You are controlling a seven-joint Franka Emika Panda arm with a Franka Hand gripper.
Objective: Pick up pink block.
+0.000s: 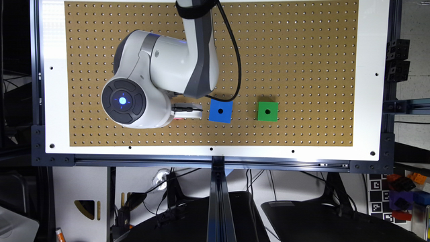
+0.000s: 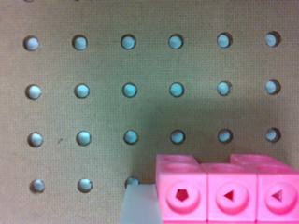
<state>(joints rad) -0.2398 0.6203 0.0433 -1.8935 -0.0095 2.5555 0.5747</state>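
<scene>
The pink block (image 2: 224,191) is close up in the wrist view, a row of joined pink cubes with shaped holes in their faces, lying on the brown pegboard (image 2: 117,112). A pale translucent part of the gripper touches the block's end. In the exterior view the white gripper (image 1: 187,112) is low over the board just past the big wrist joint, and a sliver of the pink block (image 1: 179,118) shows under it. Most of the block is hidden there by the gripper.
A blue cube (image 1: 220,111) with a centre hole lies just to the exterior view's right of the gripper, and a green cube (image 1: 267,111) lies further right. A black cable (image 1: 235,67) hangs from the arm above the blue cube. The pegboard (image 1: 302,50) has a white border.
</scene>
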